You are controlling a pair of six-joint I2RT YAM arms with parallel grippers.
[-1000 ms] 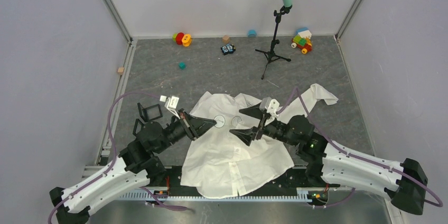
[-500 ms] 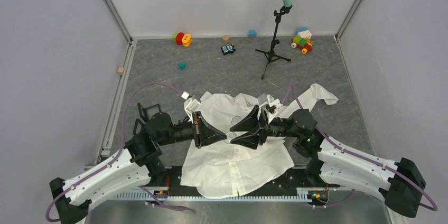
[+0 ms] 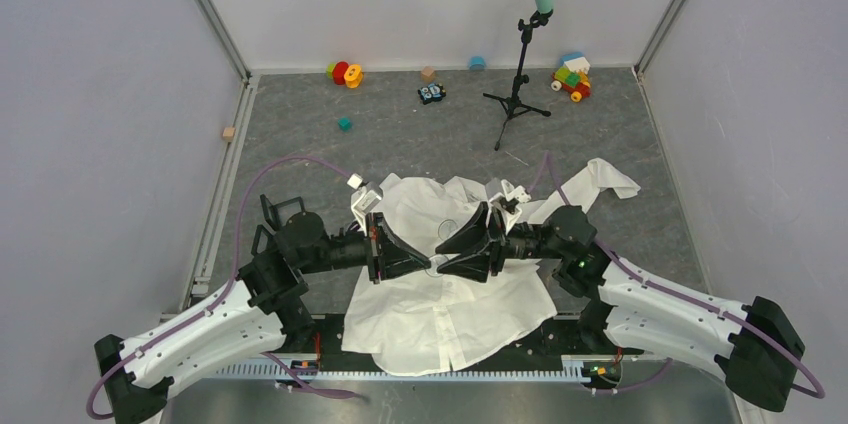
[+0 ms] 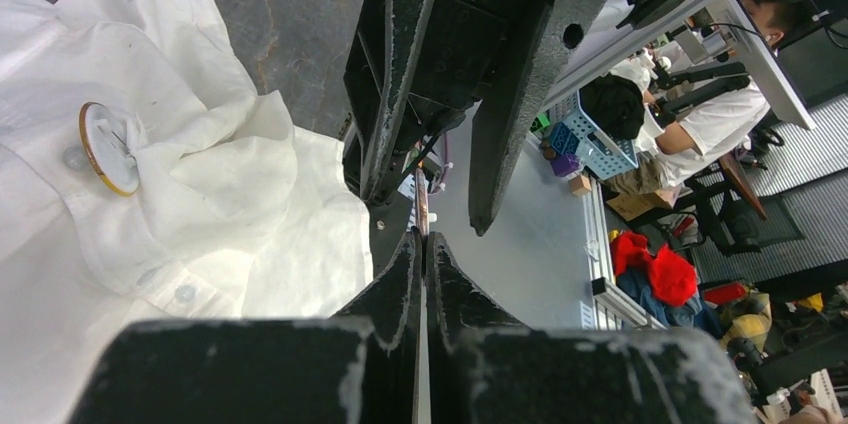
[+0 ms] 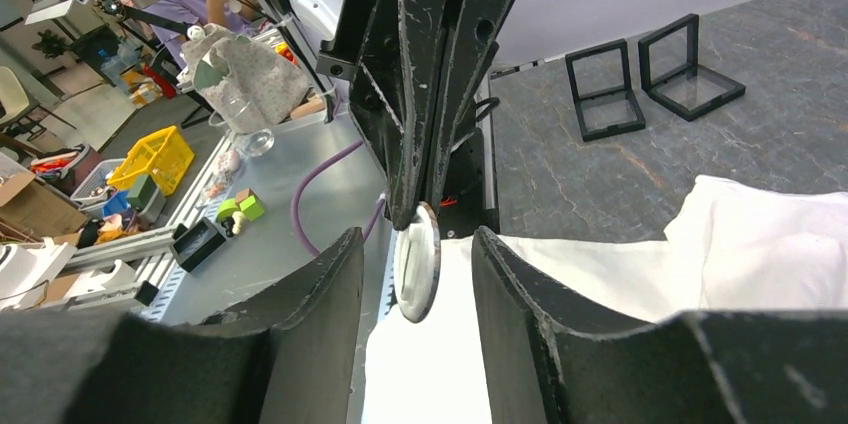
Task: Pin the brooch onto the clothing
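L gripper (image 3: 424,263) is pinched tight on the rim of the brooch (image 5: 417,262), holding it roughly level over the middle of the white shirt (image 3: 440,314) that's spread on the table (image 3: 400,134). R gripper (image 3: 443,265) is nose-to-nose w/ it, jaws approx half spread either side of the brooch, small gap each side afaict. 2nd disc (image 4: 108,147) lies flat on the shirt nearby.

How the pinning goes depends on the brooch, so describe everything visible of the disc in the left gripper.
The brooch is a round disc with a pale face and thin darker rim, seemingly flat and rigid. It is held nearly edge-on to the right wrist camera over the white shirt, pinched at its edge by the shut left gripper. The right gripper's open fingers flank it, gaps showing on both sides.
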